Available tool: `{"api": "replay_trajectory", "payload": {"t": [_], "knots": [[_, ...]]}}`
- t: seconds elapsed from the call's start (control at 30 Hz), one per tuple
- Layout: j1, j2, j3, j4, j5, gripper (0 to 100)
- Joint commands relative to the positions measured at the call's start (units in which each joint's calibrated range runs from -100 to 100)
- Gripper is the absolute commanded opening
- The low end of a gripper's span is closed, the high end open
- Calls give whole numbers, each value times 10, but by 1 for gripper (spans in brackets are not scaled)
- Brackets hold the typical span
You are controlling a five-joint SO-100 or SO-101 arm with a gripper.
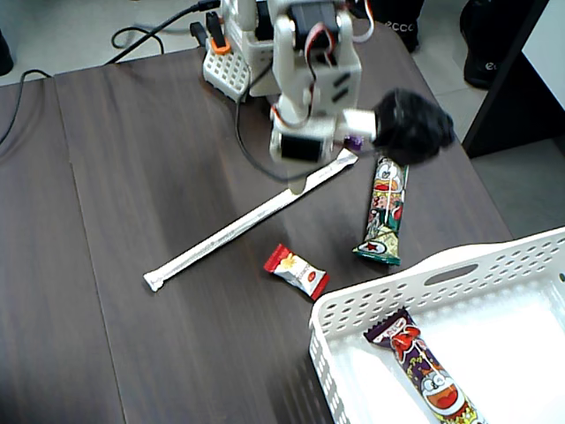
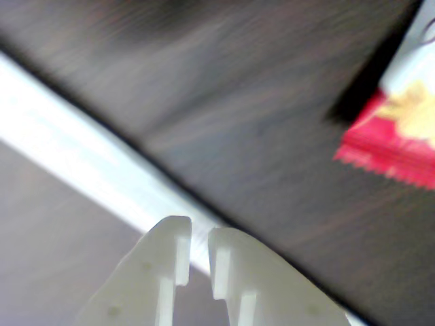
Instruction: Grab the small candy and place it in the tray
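The small candy [image 1: 297,270], a white packet with red ends, lies on the dark wooden table left of the tray's near corner. Its red end shows at the right edge of the wrist view [image 2: 397,146]. The white perforated tray [image 1: 459,265] stands at the lower right of the fixed view. My gripper [image 1: 300,184] hangs over the upper end of a long white stick packet, well behind the candy. In the wrist view my gripper [image 2: 199,227] has its white fingers [image 2: 163,255] almost together, with nothing between them.
A long white stick packet [image 1: 238,225] lies diagonally across the table and also shows in the wrist view [image 2: 81,170]. One cartoon-printed bar [image 1: 385,212] lies behind the tray, another [image 1: 428,375] inside it. A small purple candy [image 1: 354,141] sits by the arm.
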Motion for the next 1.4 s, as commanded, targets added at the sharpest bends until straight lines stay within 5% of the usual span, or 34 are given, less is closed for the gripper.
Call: {"api": "replay_trajectory", "payload": {"t": [0.0,0.23,0.5,0.7,1.1,1.37], "knots": [[3,92,-149,-2,-24,1],[3,166,-243,-3,-89,1],[12,241,-303,-2,-92,2],[17,266,-321,2,-92,16],[34,295,-320,29,-88,28],[28,323,-323,20,-90,28]]}}
